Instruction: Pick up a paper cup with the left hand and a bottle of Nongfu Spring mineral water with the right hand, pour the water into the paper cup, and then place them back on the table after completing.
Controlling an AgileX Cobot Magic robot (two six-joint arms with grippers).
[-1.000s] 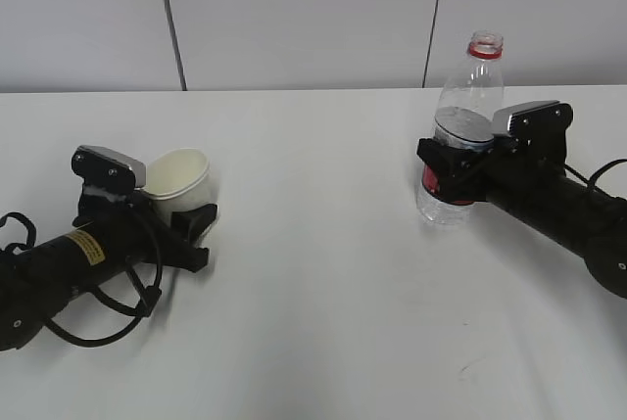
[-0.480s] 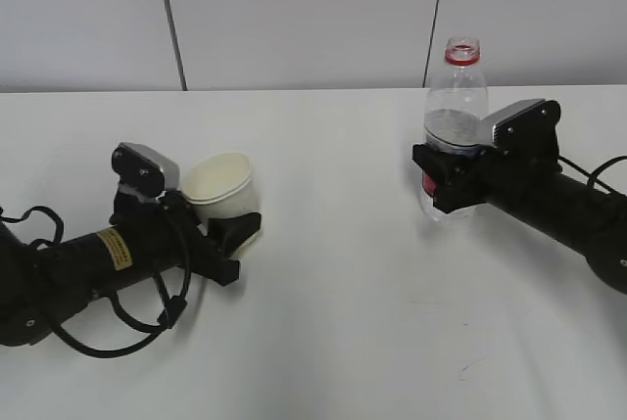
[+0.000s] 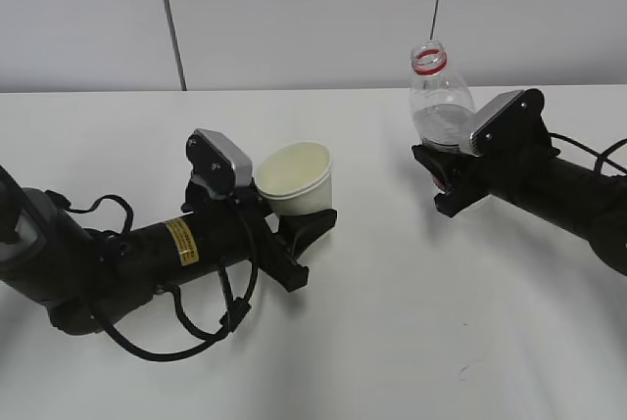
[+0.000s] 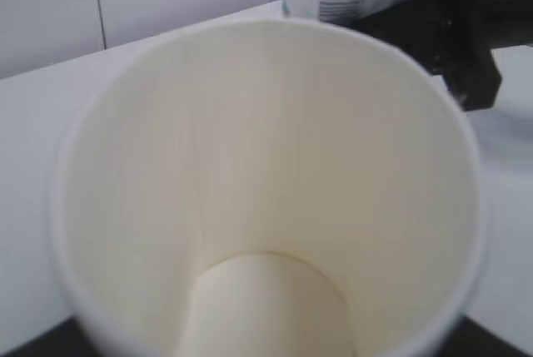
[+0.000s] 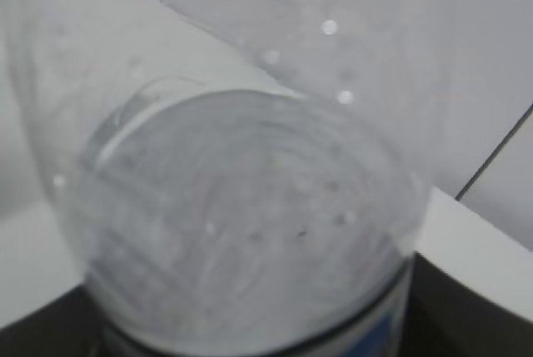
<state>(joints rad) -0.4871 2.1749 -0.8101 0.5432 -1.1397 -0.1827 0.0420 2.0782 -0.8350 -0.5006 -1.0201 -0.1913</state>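
Observation:
My left hand, the black arm with the yellow sticker, is shut on a white paper cup and holds it above the table, mouth tilted up toward the left. The cup fills the left wrist view and looks empty inside. My right hand is shut on a clear water bottle with a red neck ring and no cap, lifted and leaning left toward the cup. The water fills the lower bottle in the right wrist view. The fingers show dark at the bottom corners of both wrist views.
The white table carries a small dark scuff at the front right. A grey panelled wall stands behind it. Black cables trail from the left arm.
My left hand has carried the cup up and to the right, toward the middle. My right hand has lifted the bottle off the table and tipped its neck to the left.

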